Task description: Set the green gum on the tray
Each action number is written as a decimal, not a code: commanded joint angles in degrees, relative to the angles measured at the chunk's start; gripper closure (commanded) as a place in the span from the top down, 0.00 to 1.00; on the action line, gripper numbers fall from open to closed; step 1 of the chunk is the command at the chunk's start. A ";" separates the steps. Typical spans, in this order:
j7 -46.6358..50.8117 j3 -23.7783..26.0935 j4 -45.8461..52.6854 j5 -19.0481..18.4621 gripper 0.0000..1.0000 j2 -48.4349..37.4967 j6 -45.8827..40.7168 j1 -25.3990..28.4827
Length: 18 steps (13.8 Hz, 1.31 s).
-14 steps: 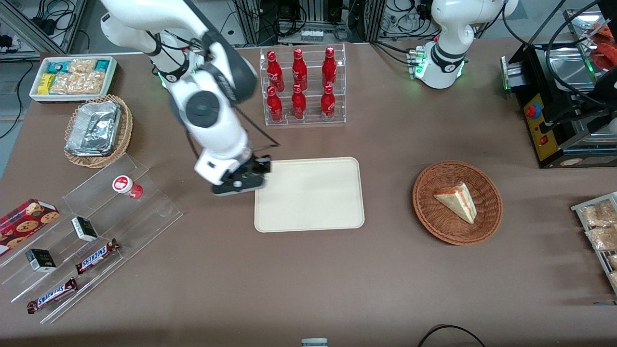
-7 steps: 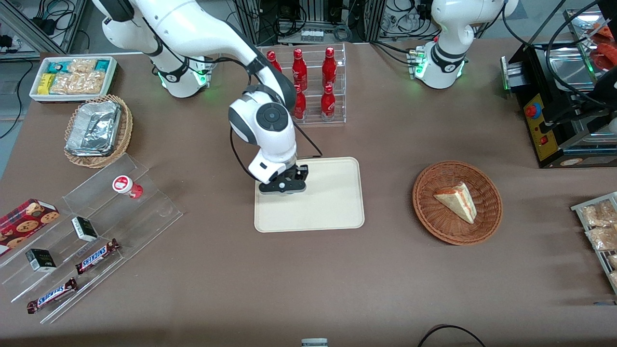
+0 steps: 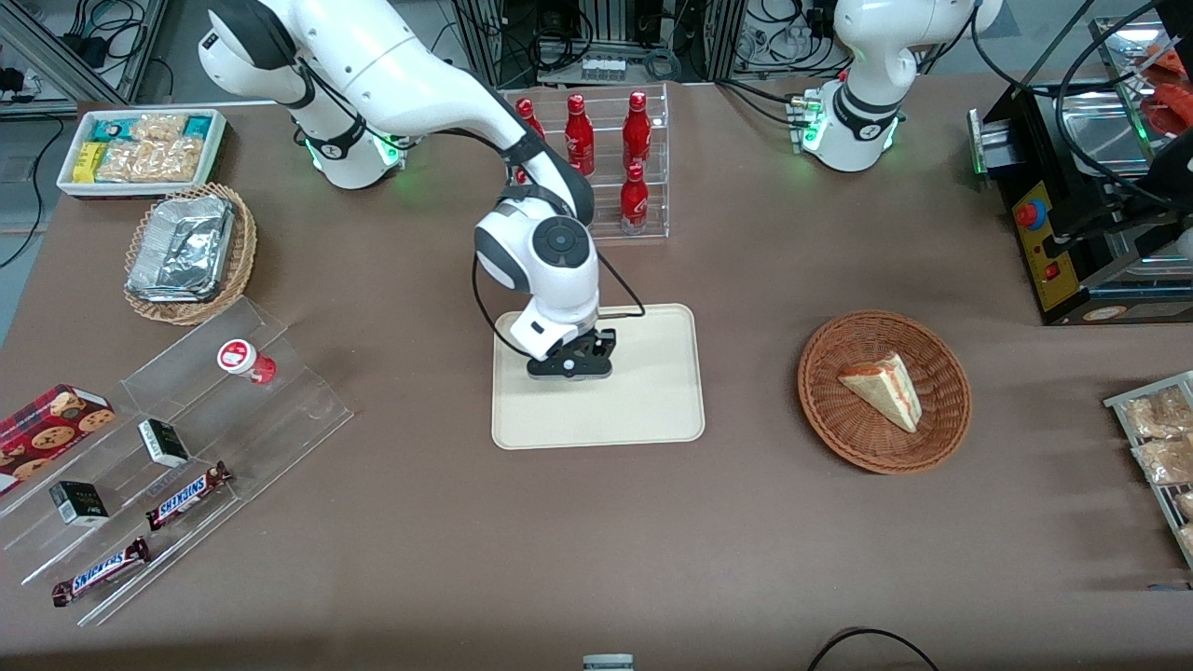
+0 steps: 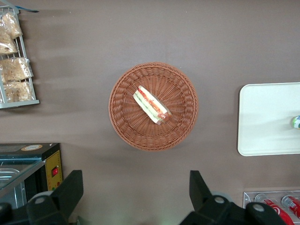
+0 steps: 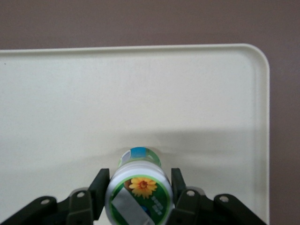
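The gripper (image 5: 138, 193) clamps the upright green gum (image 5: 138, 190) directly above the tray (image 5: 56, 103), whose open surface spreads toward four o'clock.

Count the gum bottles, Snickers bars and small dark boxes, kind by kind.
Gum bottles: 2, the green gum gripped by the pincer over the tray, and the red gum on the clear stand
Snickers bars: 2
Small dark boxes: 2
Total: 6
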 commanded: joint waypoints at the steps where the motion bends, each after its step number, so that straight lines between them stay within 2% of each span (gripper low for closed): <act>1: 2.84 -0.59 2.92 -1.82 0.00 2.87 0.51 1.38; 3: 2.84 -0.68 3.01 -1.73 0.00 3.06 1.13 1.56; 4: 2.75 -0.68 3.01 -1.64 0.58 3.06 1.21 1.39; 5: 2.49 -0.68 3.01 -1.64 1.00 2.88 1.21 0.95; 8: 1.79 -1.03 3.09 -1.56 1.00 0.52 0.60 0.07; 10: 0.65 -1.21 2.22 -1.64 1.00 -3.16 -0.88 -2.82; 13: -10.13 -0.95 1.78 -0.50 1.00 -10.45 -11.59 -8.35; 16: -16.21 -0.94 -1.03 3.53 1.00 -19.15 -17.31 -14.33; 18: -21.82 -0.94 -1.04 4.07 1.00 -23.03 -22.84 -17.76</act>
